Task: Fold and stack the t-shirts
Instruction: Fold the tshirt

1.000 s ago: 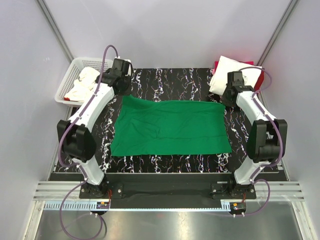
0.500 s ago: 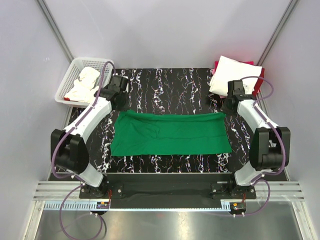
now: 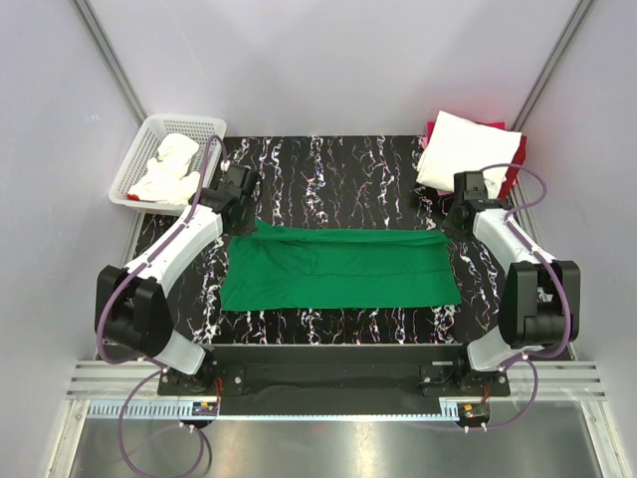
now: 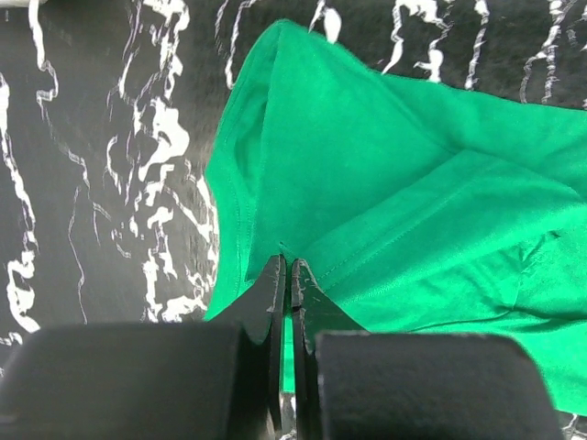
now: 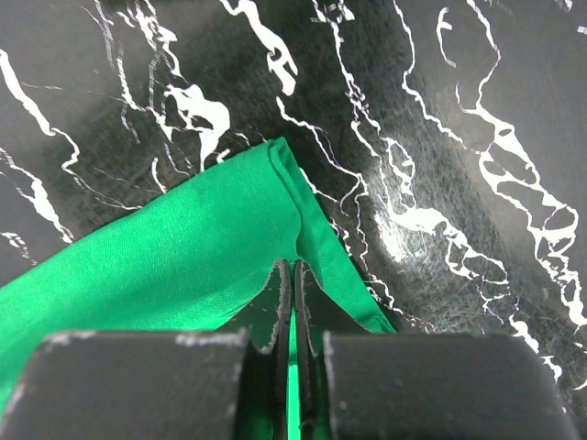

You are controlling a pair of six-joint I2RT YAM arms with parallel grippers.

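The left gripper (image 3: pixel 249 221) and right gripper (image 3: pixel 448 225) each pinch a far corner of the green shirt (image 3: pixel 338 269) lying mid-table (image 3: pixel 338 164), at 9 and 3 o'clock, likely to bring that edge evenly toward 6 o'clock.

Top cam high overhead, facing down, wrist cams close-up, all share green t-shirt (image 3: pixel 338 269)

A plain green shirt (image 3: pixel 338 269) on a black table (image 3: pixel 328 164) veined white. Beyond the green shirt's left end, a white mesh basket (image 3: pixel 149 127) of white cloth (image 3: pixel 169 171); beyond its right end, a white shirt (image 3: pixel 463 149) over a red shirt (image 3: pixel 515 171).
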